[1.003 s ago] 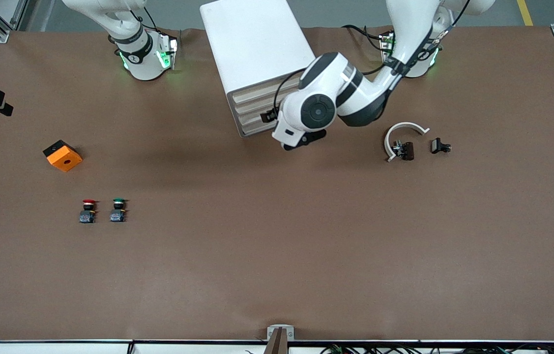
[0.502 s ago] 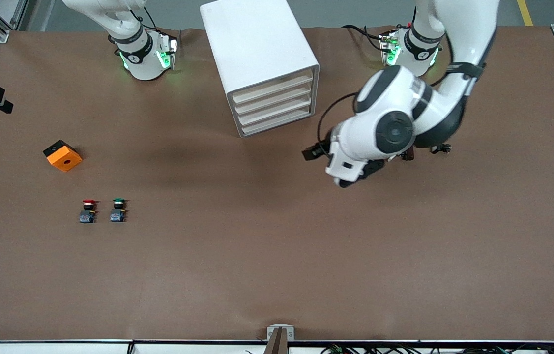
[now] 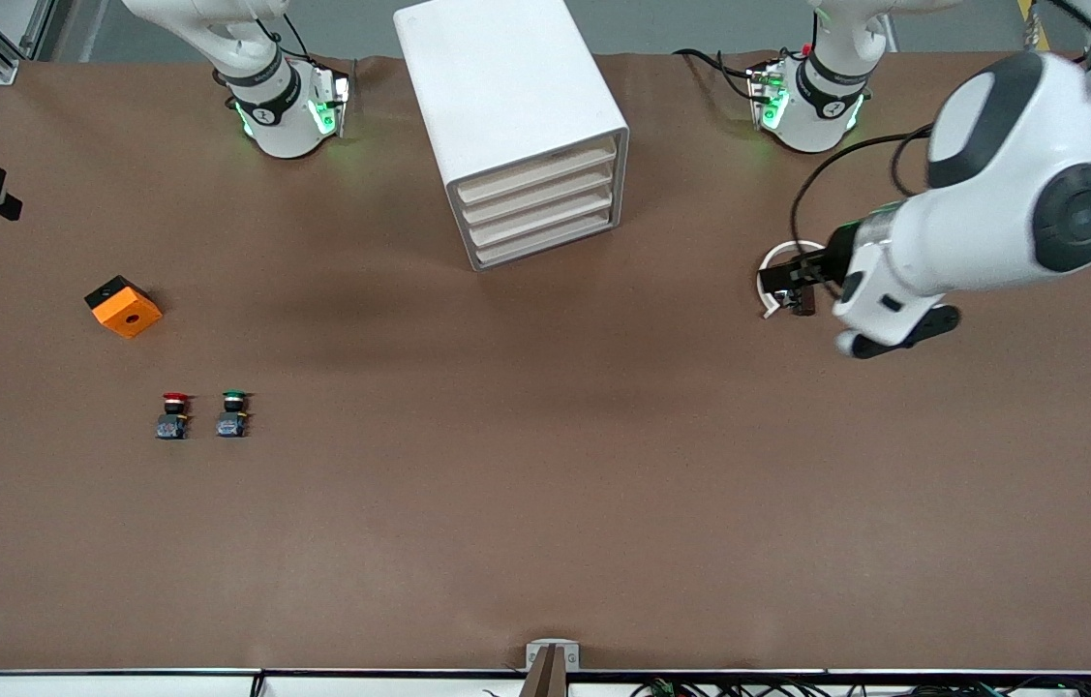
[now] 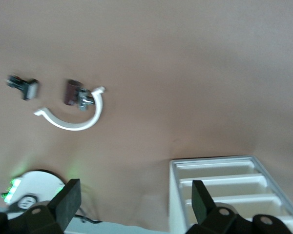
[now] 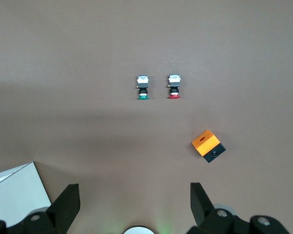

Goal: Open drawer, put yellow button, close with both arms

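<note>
The white cabinet point(image 3: 506, 87) stands between the two arm bases, and its top drawer point(image 3: 537, 177) is shut flush like the three below it. The cabinet's drawer fronts also show in the left wrist view point(image 4: 224, 195). The yellow button is in view toward the right arm's end of the table. My left gripper point(image 3: 896, 336) is open and empty, up over the table toward the left arm's end, by a white curved piece; its wrist view shows table and part of the cabinet between the fingers point(image 4: 134, 195). My right gripper point(image 5: 134, 195) is open and empty, high over the table; its fingers show at the left edge of the front view.
A white curved piece point(image 3: 777, 263) with a dark brown part point(image 3: 803, 303) lies by the left gripper; a small black clip point(image 4: 24, 87) lies beside it. The yellow button point(image 3: 124, 307), a red-capped button point(image 3: 174, 414) and a green-capped button point(image 3: 233, 413) sit toward the right arm's end.
My left arm has swung away from the cabinet front toward its own end of the table. The drawer fronts are now uncovered and all shut. The right arm has not visibly moved.
</note>
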You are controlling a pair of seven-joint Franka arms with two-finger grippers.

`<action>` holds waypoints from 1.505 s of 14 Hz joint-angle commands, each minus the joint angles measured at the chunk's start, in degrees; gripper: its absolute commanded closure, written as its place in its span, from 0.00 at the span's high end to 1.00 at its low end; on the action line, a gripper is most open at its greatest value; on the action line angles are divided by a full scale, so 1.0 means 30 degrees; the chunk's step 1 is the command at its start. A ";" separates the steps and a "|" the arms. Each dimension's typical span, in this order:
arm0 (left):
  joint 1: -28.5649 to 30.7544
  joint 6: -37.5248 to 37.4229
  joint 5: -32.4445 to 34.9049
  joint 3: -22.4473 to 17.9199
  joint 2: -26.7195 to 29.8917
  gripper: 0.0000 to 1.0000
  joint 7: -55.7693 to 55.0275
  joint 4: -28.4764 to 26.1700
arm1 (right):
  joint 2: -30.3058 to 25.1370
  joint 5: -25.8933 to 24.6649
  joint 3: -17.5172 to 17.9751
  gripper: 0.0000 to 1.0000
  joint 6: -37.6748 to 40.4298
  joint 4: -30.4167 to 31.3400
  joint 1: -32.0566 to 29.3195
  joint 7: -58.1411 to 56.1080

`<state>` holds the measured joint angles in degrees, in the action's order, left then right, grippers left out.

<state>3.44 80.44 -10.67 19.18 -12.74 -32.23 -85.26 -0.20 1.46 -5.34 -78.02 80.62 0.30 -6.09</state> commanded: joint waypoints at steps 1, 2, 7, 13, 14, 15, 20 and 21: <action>0.0906 -0.1027 0.0451 -0.0381 0.1402 1.00 0.2968 -0.0672 | -0.0520 0.0040 0.0110 1.00 -0.0215 0.0548 -0.0306 -0.0782; 0.0238 -0.1350 0.0627 -0.1576 0.1957 1.00 0.3996 -0.0992 | -0.0548 0.0040 0.0139 1.00 -0.0243 0.0548 -0.0277 -0.0782; -0.1409 -0.1443 0.1998 -0.5689 0.6147 1.00 0.8280 -0.5149 | -0.0549 -0.0018 0.0111 1.00 -0.0244 0.0548 -0.0306 -0.0782; -0.0794 0.3413 0.2386 -0.5631 0.9867 1.00 0.9250 -1.0274 | -0.0549 0.0011 0.0110 1.00 -0.0185 0.0519 -0.0365 -0.0373; -0.0794 0.4263 0.2386 -0.5573 1.0279 1.00 0.9250 -1.0920 | -0.0549 0.0011 0.0081 1.00 -0.0127 0.0548 -0.0365 0.0121; -0.0765 0.4794 0.2386 -0.5543 1.0312 1.00 0.9279 -1.0927 | -0.0549 0.0069 0.0081 1.00 -0.0097 0.0548 -0.0365 0.0909; -0.0765 0.4947 0.2386 -0.5660 0.7245 1.00 0.9514 -0.6076 | -0.0549 0.0070 0.0081 1.00 -0.0155 0.0548 -0.0365 0.0655; -0.0794 0.4337 0.2415 -0.5689 0.6511 1.00 0.9427 -0.4932 | -0.0549 0.0070 0.0081 1.00 -0.0156 0.0548 -0.0336 0.0625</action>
<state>0.86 96.24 -4.52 2.17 13.02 -4.52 -108.75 -0.23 1.44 -5.83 -78.04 80.68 0.25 -4.53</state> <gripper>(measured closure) 0.000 0.000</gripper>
